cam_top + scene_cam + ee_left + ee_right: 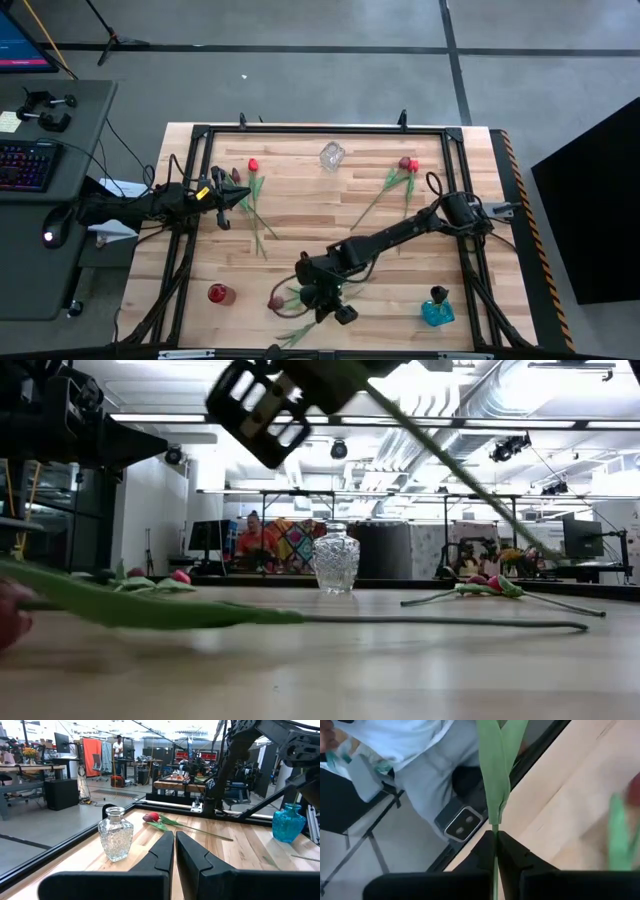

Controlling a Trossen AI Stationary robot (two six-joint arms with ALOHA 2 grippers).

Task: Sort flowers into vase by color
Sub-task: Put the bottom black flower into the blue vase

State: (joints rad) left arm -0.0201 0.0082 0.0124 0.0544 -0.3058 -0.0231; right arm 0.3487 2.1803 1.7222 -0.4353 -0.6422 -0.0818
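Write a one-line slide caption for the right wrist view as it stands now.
Right gripper shut on a green tulip stem, held over the table's wooden edge.

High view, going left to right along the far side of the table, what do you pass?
Left end effector → red tulip → clear glass vase → pair of tulips.

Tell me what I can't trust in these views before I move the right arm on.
- Right end effector, right wrist view: shut on a green stem; its flower head is cut off by the frame edge, so its colour is unknown.
- Low view: that stem crosses overhead; its head is out of frame.
- High view: flowers under the right arm are partly hidden.
- Left end effector, left wrist view: shut, empty, facing the clear vase.
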